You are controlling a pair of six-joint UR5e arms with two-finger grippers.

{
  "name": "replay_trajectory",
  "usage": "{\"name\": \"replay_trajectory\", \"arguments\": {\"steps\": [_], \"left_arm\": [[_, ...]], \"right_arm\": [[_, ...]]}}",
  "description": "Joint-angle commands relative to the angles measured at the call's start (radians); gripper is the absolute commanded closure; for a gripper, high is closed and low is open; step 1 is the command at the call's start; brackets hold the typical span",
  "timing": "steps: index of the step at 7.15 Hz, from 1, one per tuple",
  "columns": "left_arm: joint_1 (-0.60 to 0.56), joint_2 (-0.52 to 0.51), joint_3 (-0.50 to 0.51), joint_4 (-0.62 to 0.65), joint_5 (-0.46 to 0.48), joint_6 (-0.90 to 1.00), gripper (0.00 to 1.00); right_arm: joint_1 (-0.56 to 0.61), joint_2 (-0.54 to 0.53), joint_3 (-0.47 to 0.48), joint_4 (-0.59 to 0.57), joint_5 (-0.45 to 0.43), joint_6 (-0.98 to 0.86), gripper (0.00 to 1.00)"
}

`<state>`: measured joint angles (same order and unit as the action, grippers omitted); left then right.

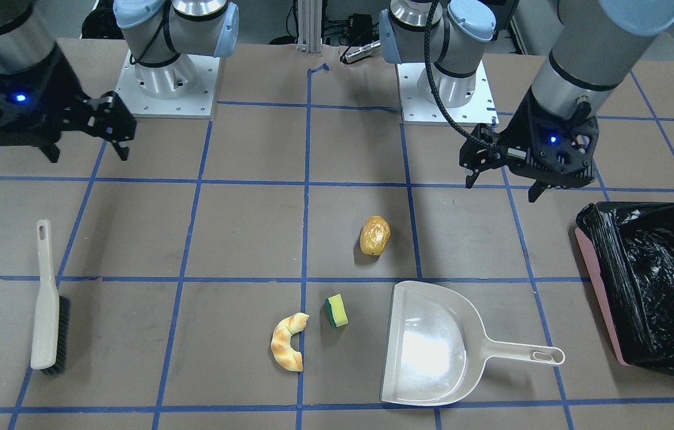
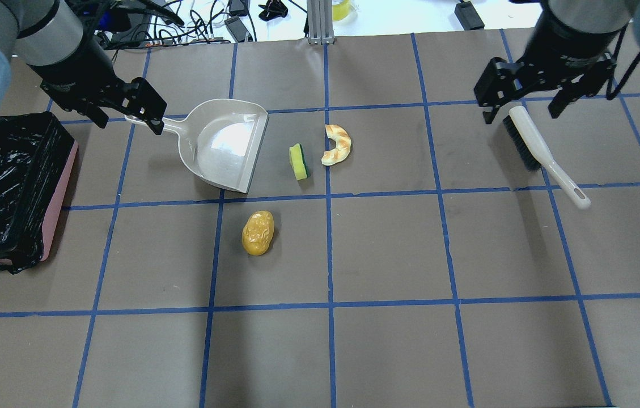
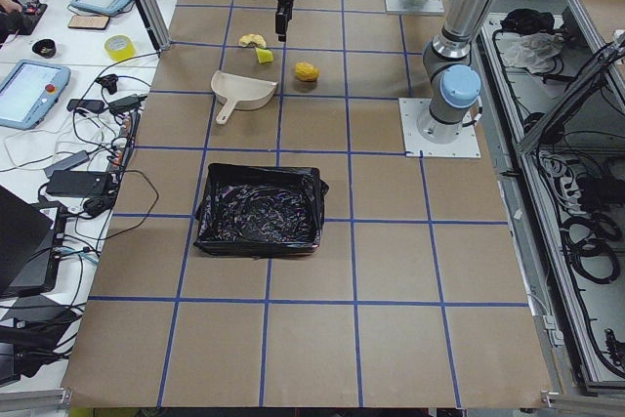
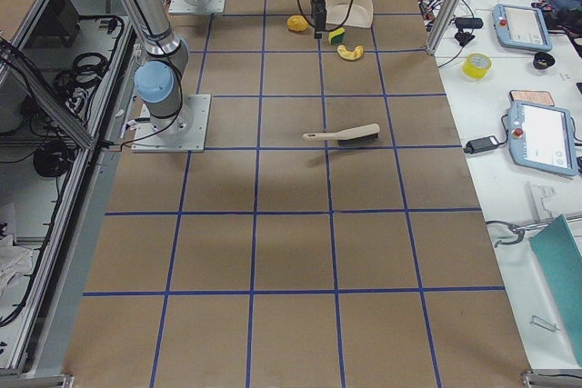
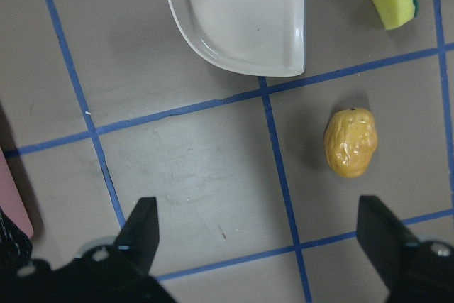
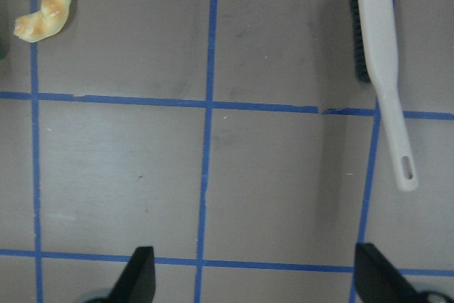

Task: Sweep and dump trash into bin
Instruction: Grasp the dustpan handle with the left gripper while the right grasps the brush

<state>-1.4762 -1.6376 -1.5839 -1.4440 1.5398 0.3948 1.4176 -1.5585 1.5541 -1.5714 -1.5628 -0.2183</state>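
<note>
step: tool pickup, my read. Nothing swept, nothing in the bin.
left claw (image 1: 502,186): jaws wide apart, empty, hanging above the surface (image 1: 241,239).
right claw (image 1: 89,154): also spread wide, empty, raised.
dustpan (image 1: 432,346): flat on the surface, out ahead of the left claw. Its handle points to that claw's outer side, its mouth towards the trash.
brush (image 1: 47,310): lies flat ahead of the right claw and slightly to its outer side. Bristle end is farther out, and the handle end with the hang hole is nearer the claw.
potato (image 1: 375,235): the trash item closest to the left claw, ahead and to its inner side, apart from the dustpan.
sponge (image 1: 336,310): just off the dustpan mouth, not touching it.
croissant (image 1: 288,342): just beyond the sponge, roughly midway between the two claws.
bin (image 2: 62,192): black-bagged, on the left claw's outer side, well apart from the trash.
next: right claw drops to straddle the brush handle, left claw does the same on the dustpan handle. Both handles lie low on the surface, and the left claw must turn to line up across its handle.
risk: fingertips may hit the surface before they close.
</note>
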Motion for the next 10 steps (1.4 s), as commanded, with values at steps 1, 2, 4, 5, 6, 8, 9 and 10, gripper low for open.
{"name": "replay_trajectory", "arguments": {"steps": [1, 2, 4, 5, 6, 8, 9, 10], "left_arm": [[0.004, -0.082, 0.001, 0.078, -0.001, 0.320, 0.01], [0.026, -0.124, 0.002, 0.156, -0.004, 0.568, 0.00], [0.063, -0.192, -0.002, 0.165, 0.002, 0.750, 0.00], [0.068, -0.224, -0.001, 0.166, 0.054, 0.804, 0.00], [0.068, -0.255, 0.014, 0.190, 0.087, 0.832, 0.00], [0.068, -0.326, 0.016, 0.368, 0.079, 1.092, 0.02], [0.068, -0.352, 0.025, 0.402, 0.077, 1.183, 0.02], [0.068, -0.387, 0.038, 0.457, 0.074, 1.232, 0.02]], "right_arm": [[-0.149, 0.101, 0.026, -0.136, 0.001, -0.224, 0.00], [-0.167, 0.139, 0.052, -0.254, -0.002, -0.372, 0.00], [-0.196, 0.152, 0.086, -0.302, -0.016, -0.527, 0.00], [-0.198, 0.153, 0.113, -0.302, -0.017, -0.597, 0.00], [-0.200, 0.170, 0.151, -0.309, -0.014, -0.617, 0.00], [-0.204, 0.221, 0.169, -0.337, -0.019, -0.624, 0.00], [-0.232, 0.253, 0.169, -0.338, -0.019, -0.621, 0.00], [-0.268, 0.288, 0.170, -0.349, -0.019, -0.622, 0.00]]}}
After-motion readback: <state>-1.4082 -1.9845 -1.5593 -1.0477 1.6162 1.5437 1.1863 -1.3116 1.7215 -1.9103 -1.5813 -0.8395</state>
